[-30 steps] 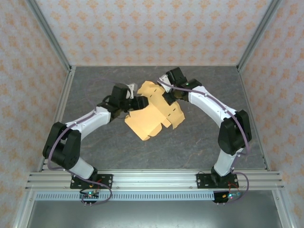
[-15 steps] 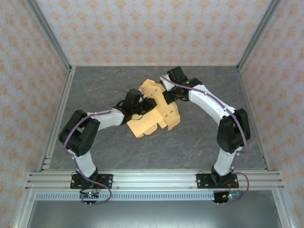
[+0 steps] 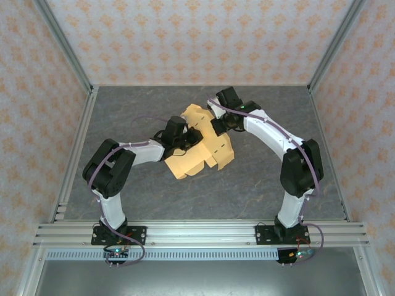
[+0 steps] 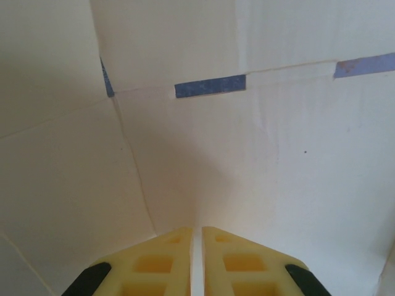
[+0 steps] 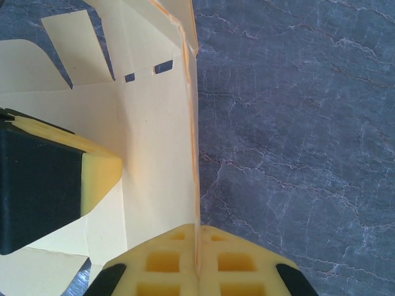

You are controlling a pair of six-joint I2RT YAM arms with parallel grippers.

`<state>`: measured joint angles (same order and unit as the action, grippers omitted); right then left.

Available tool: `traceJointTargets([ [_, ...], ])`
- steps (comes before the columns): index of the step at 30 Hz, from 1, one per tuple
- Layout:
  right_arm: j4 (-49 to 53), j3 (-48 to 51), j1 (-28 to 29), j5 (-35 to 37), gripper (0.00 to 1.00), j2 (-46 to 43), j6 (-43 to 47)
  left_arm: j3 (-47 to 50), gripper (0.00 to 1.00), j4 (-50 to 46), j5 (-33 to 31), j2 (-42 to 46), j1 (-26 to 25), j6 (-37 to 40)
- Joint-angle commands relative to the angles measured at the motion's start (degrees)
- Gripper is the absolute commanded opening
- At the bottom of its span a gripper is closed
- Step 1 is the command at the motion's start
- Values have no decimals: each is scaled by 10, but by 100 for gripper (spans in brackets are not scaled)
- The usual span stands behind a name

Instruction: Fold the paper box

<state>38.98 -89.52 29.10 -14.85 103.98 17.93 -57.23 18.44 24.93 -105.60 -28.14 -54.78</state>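
paper box [image 3: 199, 151] sits mid-desk [image 3: 265, 179], part-formed: base sheet on the surface, one side panel [image 5: 179, 154] raised, flaps [image 5: 74, 49] loose. Both hands are on it, close together.

right hand [image 3: 217, 127]: pinching the free edge of the raised panel. In the right wrist view the card edge runs straight in between the closed fingers [image 5: 163, 265]. Panel stands near upright, bare desk on its outer side.

left hand [image 3: 187, 137]: fingers pressed together with a thin gap, and we can't make out any card between them. The tip points at the inside of the sheet, near a crease [image 4: 133, 172] and below the row of slits [image 4: 210, 86]. Touching or just off the card: can't tell.

Our read: we're setting a wall. Right hand holds, left hand works as the former on the inside.

To do it well:
- right pinch firm, no upward pull. The card is thin, so we'd expect it to lift the base or tear at the slits.
- left tip down on the base just beside the crease, so the fold lands on the score.
- swing the panel about the crease in small moves, no sideways drag. We judge the sheet would slide easily on this desk.
- mind the clearance between the hands; there's little room.
- get the loose flaps out of the way before any tab goes to a slit.
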Motion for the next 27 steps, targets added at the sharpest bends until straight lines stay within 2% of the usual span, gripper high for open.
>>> traceJointTargets([
  [1, 6, -23, -1, 14, 0, 3, -9, -15, 12, -20, -18, -1, -9, 9],
  [12, 9, -33, -1, 13, 0, 4, -4, -8, 10, -29, -25, -14, -10, 11],
  [27, 23, -43, -1, 19, 0, 41, -2, -40, 8, -15, -34, -86, -9, 13],
])
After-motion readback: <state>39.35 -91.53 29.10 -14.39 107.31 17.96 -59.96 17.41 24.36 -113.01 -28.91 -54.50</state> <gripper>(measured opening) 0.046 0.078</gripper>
